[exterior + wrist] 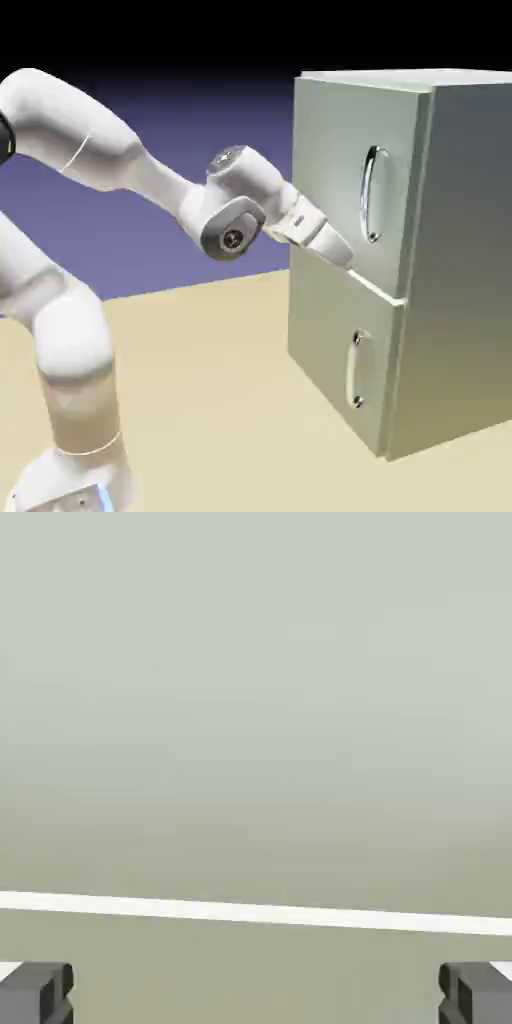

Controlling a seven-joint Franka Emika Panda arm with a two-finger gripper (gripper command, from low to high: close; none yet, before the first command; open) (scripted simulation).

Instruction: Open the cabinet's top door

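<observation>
The grey-green cabinet (465, 260) stands at the exterior view's right. Its top door (330, 150) lies flat and shut, with a long curved silver handle (372, 195) near its right edge. My gripper (345, 257) is at the door's lower left, close to the seam above the lower door (325, 340), well left of and below the handle. In the hand view the door panel (256, 692) fills the frame, crossed by a pale seam line (256, 913). My gripper (256, 997) is open, its fingertips (35, 992) far apart with nothing between them.
The lower door carries a shorter silver handle (355, 370). The tan table (210, 400) stretches left of the cabinet. My white arm (90, 150) reaches in from the left.
</observation>
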